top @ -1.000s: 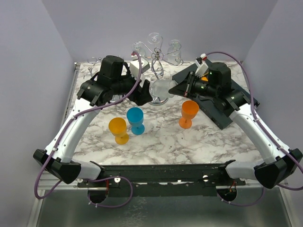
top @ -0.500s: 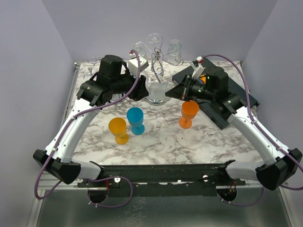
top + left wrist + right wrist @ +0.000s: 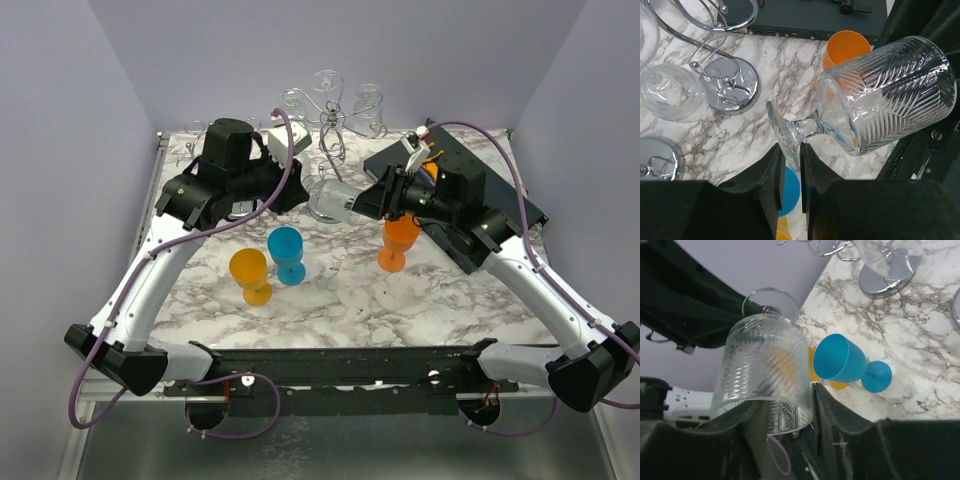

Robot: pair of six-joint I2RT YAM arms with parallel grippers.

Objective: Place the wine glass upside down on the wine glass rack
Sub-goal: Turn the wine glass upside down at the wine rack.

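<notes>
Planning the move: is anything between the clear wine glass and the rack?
Nothing visible does. Only bare marble lies between the tilted wine glass and the rack behind it.

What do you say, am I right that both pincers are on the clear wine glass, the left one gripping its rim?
Not quite. Both pincers are on the clear wine glass, but the left pincer grips its foot, not its rim, as the left wrist view shows. The right pincer flanks the rim end.
</notes>
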